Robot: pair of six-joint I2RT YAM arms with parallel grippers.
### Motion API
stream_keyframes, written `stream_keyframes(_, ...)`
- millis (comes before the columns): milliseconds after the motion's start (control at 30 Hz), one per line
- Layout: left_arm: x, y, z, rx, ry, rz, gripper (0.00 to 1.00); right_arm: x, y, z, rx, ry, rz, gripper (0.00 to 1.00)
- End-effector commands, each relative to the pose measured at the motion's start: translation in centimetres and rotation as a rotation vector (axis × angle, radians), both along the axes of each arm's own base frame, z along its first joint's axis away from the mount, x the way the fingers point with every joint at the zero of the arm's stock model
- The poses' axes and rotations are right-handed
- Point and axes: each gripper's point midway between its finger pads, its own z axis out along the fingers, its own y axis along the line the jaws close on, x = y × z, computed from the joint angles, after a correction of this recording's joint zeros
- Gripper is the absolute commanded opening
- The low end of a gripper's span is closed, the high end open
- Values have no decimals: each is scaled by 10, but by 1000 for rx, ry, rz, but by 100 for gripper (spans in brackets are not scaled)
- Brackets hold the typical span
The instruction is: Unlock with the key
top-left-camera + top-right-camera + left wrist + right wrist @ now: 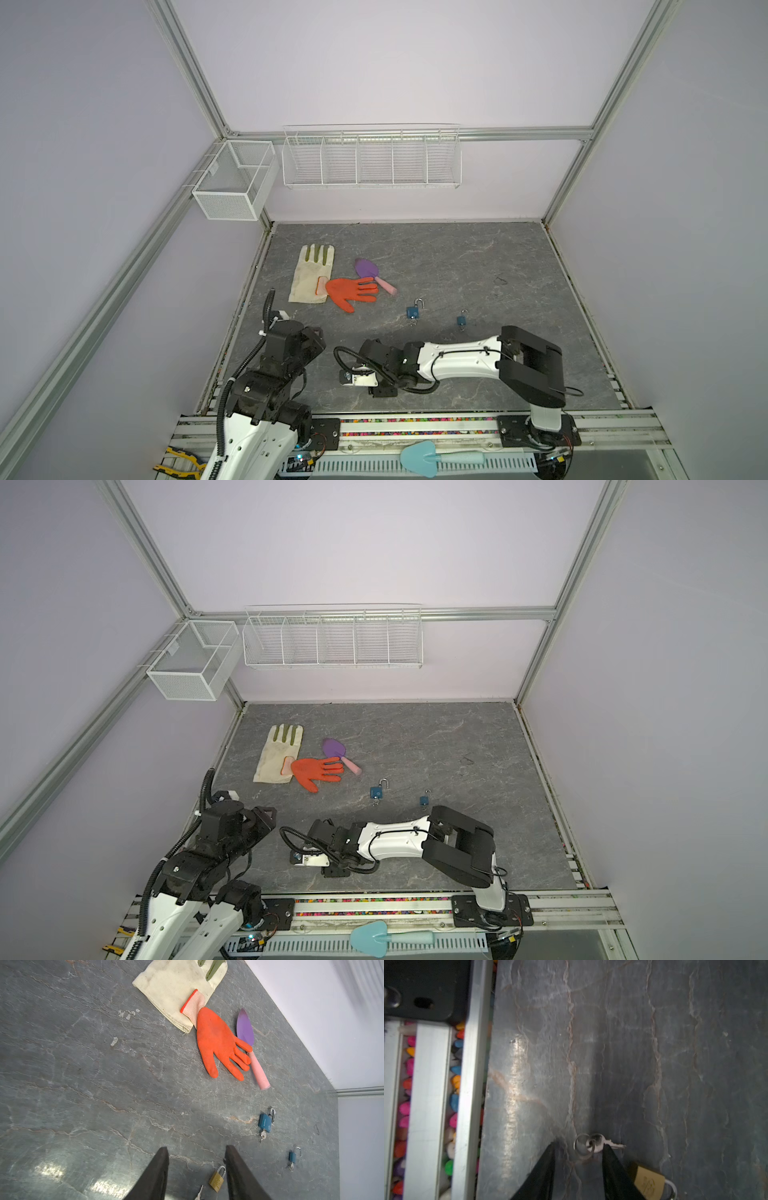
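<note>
Worktop (83, 1084): grey, marble-veined, bounded far by a white wall (311, 1012).
- Cream glove (172, 987): flat, far left; green fingers.
- Orange glove (216, 1041): palm flat, cuff lying on the cream glove, fingertips overlapping the trowel.
- Trowel (247, 1030): purple blade, pink handle; just right of the orange glove.
- Larger blue padlock (265, 1123): right of the gloves and nearer; key (262, 1136) in its base.
- Smaller blue padlock (293, 1157): further right; shackle swung open, key inserted.
- Brass padlock (217, 1180): nearest; shackle closed.
- Loose key (199, 1193): just beside the brass padlock.
- Left tool (196, 1150): dark fingers apart, gripping nothing.
</note>
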Motion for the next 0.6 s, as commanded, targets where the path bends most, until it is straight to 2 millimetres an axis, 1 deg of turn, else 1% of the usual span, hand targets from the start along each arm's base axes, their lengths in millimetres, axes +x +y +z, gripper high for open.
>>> stream_keyframes(0,-3,5,-3,5,14,24,45,1,1,-6,-21,12,27,38)
stream_keyframes(167,-3,5,-3,8,17,25,45,5,2,-13,-43,22,29,33)
stream_keyframes(267,-4,5,-3,10,18,24,46,9,-1,-16,-51,24,15,31)
stream_keyframes(300,-4,5,-3,10,19,24,46,11,-2,-16,-51,25,9,30)
stream_keyframes(367,-4,6,-3,11,19,26,46,13,-3,-12,-42,26,0,26)
stream_keyframes(433,-3,5,-4,10,21,25,46,16,-4,-9,-33,25,-13,25)
stream_keyframes(567,-3,4,-3,1,19,26,46,13,-13,-3,-33,40,-23,24)
